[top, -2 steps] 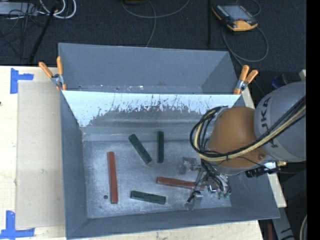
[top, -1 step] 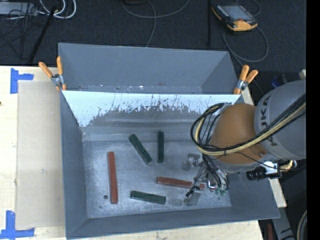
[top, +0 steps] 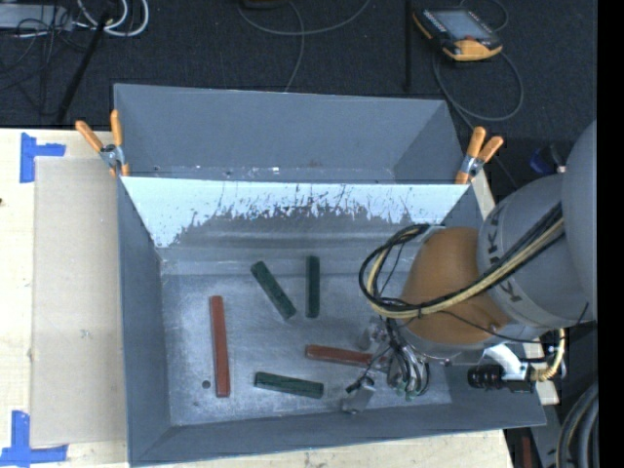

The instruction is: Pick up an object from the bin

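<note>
Red-brown stick, right end at end effector, whose grip cannot be told; dark green stick just beside; arm lettering unreadable.

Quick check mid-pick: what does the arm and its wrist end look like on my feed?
A rounded grey arm link with dark lettering, an orange dome-shaped wrist cover, black and yellowish cables looping across it, and a small dark metal gripper with thin wires below.
</note>
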Robot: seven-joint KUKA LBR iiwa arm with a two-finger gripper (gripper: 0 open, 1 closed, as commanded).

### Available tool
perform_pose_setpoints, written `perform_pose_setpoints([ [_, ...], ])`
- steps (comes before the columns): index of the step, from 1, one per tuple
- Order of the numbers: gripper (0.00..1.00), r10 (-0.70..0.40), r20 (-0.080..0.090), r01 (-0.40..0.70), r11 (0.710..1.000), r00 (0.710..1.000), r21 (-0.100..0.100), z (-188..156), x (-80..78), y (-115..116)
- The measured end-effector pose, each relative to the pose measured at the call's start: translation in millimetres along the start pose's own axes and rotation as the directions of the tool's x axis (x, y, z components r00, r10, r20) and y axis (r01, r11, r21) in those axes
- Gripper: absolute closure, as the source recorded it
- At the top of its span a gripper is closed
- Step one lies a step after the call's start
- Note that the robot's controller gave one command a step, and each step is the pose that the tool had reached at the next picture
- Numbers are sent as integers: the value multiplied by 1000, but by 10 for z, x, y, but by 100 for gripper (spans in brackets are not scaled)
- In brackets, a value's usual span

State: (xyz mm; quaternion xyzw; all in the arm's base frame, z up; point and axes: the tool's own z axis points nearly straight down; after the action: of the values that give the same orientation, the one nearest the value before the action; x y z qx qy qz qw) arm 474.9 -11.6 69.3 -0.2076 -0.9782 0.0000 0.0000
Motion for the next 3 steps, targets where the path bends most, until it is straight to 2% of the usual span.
perform_pose_setpoints([
  [1,0,-3,1,3,1000,1000,0,2,-3,3],
  [2,100,-5,-2,5,1000,1000,1,8,4,1],
  [3,100,-8,5,8,1000,1000,-2,-717,-9,3],
])
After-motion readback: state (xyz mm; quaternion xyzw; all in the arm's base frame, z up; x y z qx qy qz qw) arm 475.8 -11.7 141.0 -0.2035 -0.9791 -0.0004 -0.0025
